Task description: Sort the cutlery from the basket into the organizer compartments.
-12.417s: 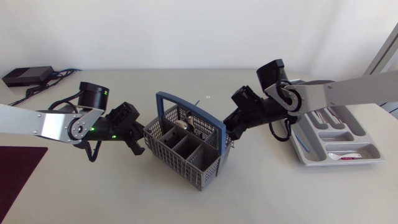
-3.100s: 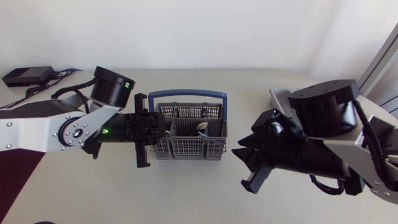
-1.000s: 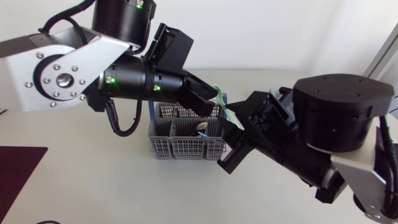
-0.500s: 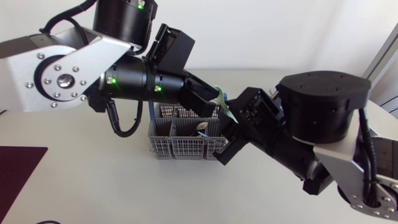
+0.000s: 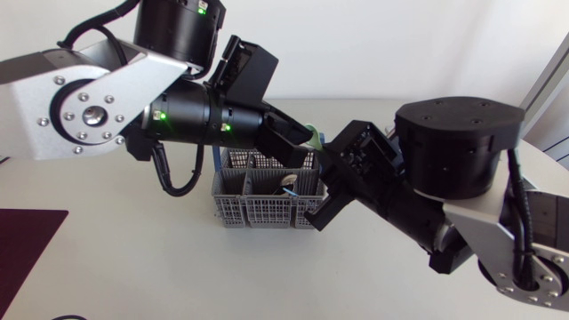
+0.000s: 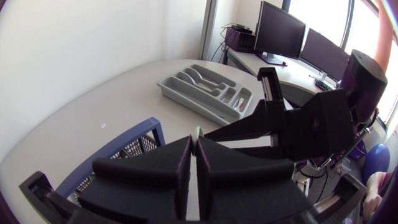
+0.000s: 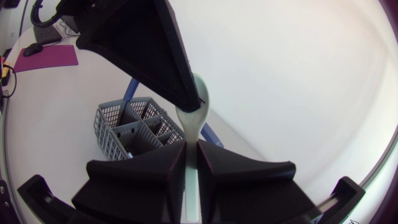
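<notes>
High above the grey basket (image 5: 264, 206), a pale green spoon (image 5: 313, 134) is held by both grippers. My left gripper (image 5: 302, 139) is shut on one end; a small tip of the spoon (image 6: 197, 133) shows past the left gripper (image 6: 193, 147). My right gripper (image 5: 332, 158) meets it head-on. In the right wrist view the spoon (image 7: 194, 118) has its handle pinched in the right gripper (image 7: 191, 147), with its bowl against a left finger (image 7: 149, 50). The grey organizer (image 6: 206, 94) lies beyond, seen only in the left wrist view.
The basket (image 7: 133, 129) has a blue handle (image 5: 220, 162) and stands under both arms, with a piece of cutlery (image 5: 286, 188) left inside. A dark red mat (image 5: 27, 244) lies at the table's near left. My right arm's large body (image 5: 453, 178) covers the table's right side.
My right gripper has moved in toward the left gripper and shut on the spoon. The left arm has moved up and across with the spoon in its grip.
</notes>
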`<state>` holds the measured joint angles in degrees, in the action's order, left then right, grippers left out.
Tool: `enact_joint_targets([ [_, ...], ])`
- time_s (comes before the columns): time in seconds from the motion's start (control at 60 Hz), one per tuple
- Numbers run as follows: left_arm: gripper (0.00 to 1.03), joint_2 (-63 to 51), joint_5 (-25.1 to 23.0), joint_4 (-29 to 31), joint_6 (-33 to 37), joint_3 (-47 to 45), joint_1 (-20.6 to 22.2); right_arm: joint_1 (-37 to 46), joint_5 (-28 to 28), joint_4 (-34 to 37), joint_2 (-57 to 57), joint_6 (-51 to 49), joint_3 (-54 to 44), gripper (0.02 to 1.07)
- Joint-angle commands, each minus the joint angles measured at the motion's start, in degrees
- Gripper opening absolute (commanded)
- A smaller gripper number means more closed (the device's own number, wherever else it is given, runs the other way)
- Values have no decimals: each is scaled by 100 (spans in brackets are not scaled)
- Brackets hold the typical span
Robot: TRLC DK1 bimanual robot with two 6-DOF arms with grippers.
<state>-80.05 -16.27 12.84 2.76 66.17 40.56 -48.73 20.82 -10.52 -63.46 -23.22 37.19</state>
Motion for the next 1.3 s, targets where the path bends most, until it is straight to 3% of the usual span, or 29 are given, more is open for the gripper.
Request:
enact_joint_targets([
  [0.0, 8, -2, -122, -36, -145, 71, -39, -5, -25, 77, -79, -165, 52, 10],
  [0.083, 19, 25, -148, -36, -153, 80, -57, -14, -43, 156, -70, -174, 43, 9],
  [0.3, 69, 165, -148, -36, -259, 212, -259, -58, -78, 367, 62, -209, -80, 9],
  [0.433, 82, 297, -148, -62, -241, 449, -593, -40, -148, 560, 255, -209, -186, 9],
  [0.667, 90, 403, -227, 87, -66, 836, -1410, 364, -605, 965, 756, -314, -476, 9],
  [0.867, 90, 429, -254, 403, 558, 766, -1718, 1735, -1845, 1351, 1090, -631, -625, 9],
  [1.017, 90, 411, -236, 632, 1490, 370, -1656, 2843, -2864, 1606, 1099, -1079, -678, 10],
  [1.283, 90, 552, 265, 729, 2940, -526, -1067, 4864, -4508, 2054, 493, -2503, -529, 10],
])
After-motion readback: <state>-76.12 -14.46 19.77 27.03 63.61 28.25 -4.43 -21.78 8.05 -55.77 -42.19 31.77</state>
